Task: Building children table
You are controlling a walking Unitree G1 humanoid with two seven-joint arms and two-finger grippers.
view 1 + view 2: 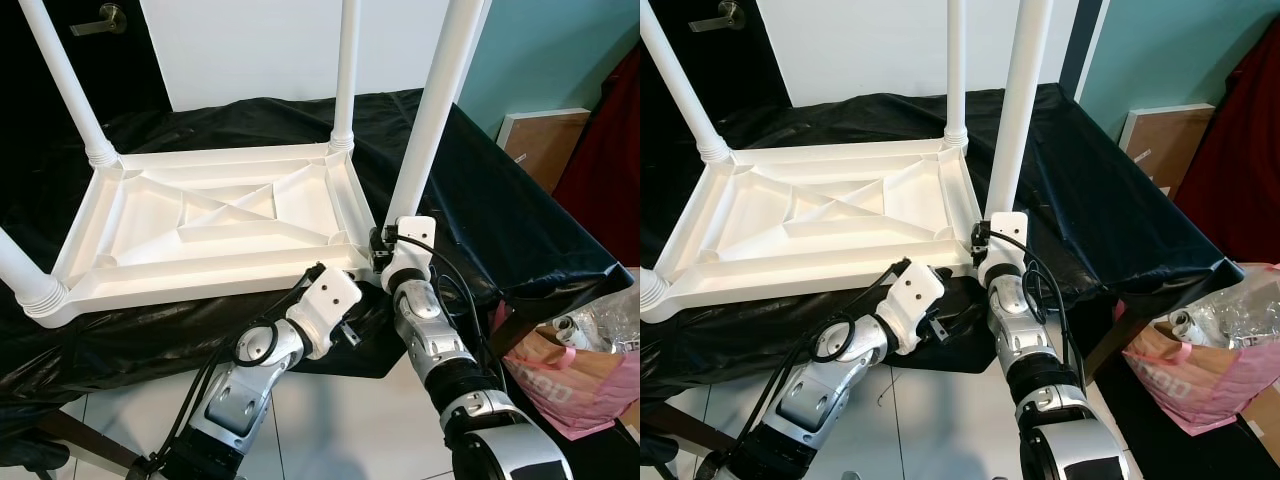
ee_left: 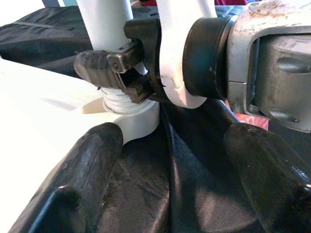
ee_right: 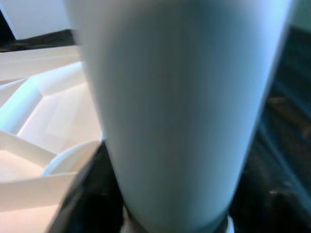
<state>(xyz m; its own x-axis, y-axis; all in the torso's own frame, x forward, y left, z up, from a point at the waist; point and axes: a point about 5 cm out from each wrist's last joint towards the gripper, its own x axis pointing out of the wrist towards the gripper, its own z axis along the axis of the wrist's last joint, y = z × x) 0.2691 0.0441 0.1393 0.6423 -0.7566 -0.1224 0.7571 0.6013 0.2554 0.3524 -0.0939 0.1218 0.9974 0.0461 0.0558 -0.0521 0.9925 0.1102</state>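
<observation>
A white plastic children's table (image 1: 215, 215) lies upside down on a black cloth (image 1: 500, 220), its legs pointing up. My right gripper (image 2: 121, 77) is shut on the near right leg (image 1: 435, 100), just above the threaded base at the table's corner. That leg (image 3: 180, 111) is very close and blurred in the right wrist view. My left gripper (image 2: 175, 136) is open, low beside the same corner, with only black cloth between its fingers (image 2: 87, 179). Its white wrist (image 1: 330, 300) sits in front of the table's front edge.
Three more legs stand at far left (image 1: 65, 80), far right (image 1: 347, 70) and near left (image 1: 25, 280). A pink paper bag (image 1: 570, 370) sits on the floor at right. A flat box (image 1: 545, 140) leans on the teal wall. Tiled floor (image 1: 340, 420) lies below.
</observation>
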